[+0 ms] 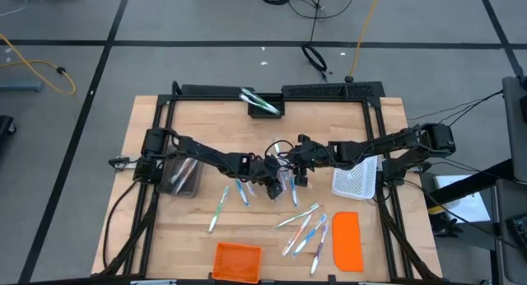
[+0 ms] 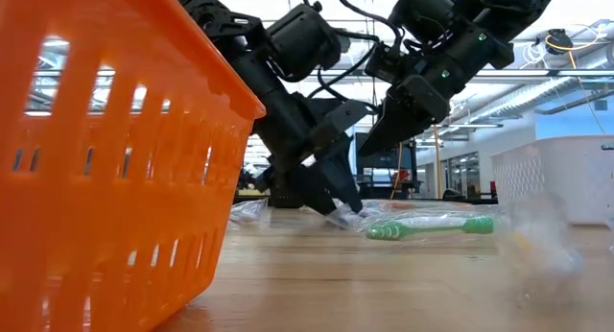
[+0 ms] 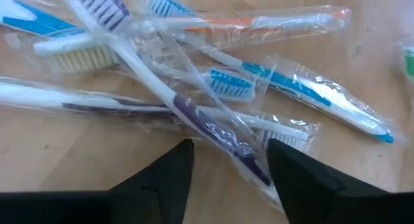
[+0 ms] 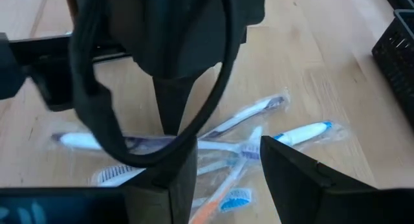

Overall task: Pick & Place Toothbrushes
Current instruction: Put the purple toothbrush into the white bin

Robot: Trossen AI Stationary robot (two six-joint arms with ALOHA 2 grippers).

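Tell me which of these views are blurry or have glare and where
Low view: the orange basket looms near the lens and soft, the white mesh basket is blurred, and bright ceiling lights wash out the room behind. Left wrist view: the plastic wrappers on the toothbrushes catch glare. Right wrist view: the left arm's cable, close to the lens, is out of focus. High view: evenly lit.

I am seeing a pale wood table (image 1: 165, 235) with a black frame (image 1: 177, 91). An orange mesh basket (image 1: 237, 262) is sitting at the near edge, with a flat orange lid (image 1: 347, 240) to its right. A white mesh basket (image 1: 355, 179) is showing on the right and a black bin (image 1: 265, 109) at the far side. The toothbrushes (image 3: 213, 81) are showing white handles in clear wrap, with blue, purple and orange accents; several are looking green. Both arms are looking black.
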